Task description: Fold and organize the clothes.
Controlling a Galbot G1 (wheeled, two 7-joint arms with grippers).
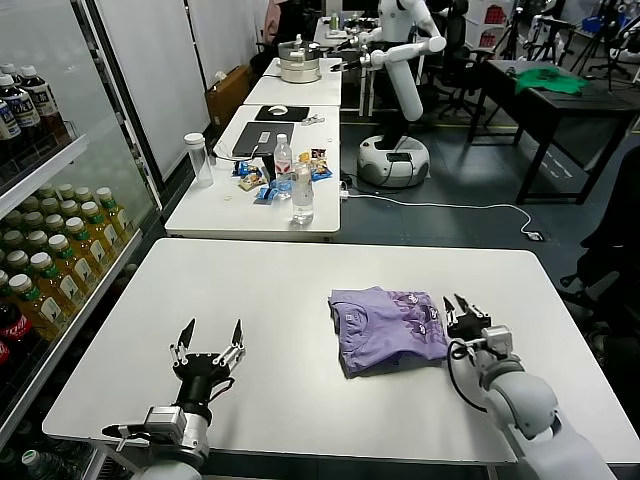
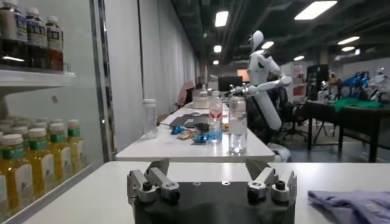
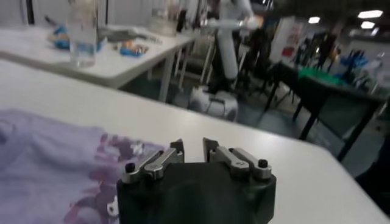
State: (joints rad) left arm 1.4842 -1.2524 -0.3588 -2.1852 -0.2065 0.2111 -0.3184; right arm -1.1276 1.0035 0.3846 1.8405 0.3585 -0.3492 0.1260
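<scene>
The clothes, a lavender T-shirt [image 1: 388,328] with a dark print, lie folded in a rough square on the white table [image 1: 270,290], right of its middle. My right gripper [image 1: 462,303] hovers just beyond the shirt's right edge. It stands open by a narrow gap with nothing between its fingers. In the right wrist view the shirt [image 3: 55,164] spreads beside the right gripper [image 3: 193,145]. My left gripper [image 1: 213,330] rests wide open and empty near the table's front left. The left wrist view shows the left gripper [image 2: 207,165] and the shirt's edge [image 2: 353,204] far off.
A shelf of drink bottles [image 1: 50,270] runs along the table's left side. Behind stands a second table with water bottles [image 1: 301,190] and snacks. Farther back are a white robot [image 1: 400,60] and a green cloth [image 1: 548,82] on a dark table.
</scene>
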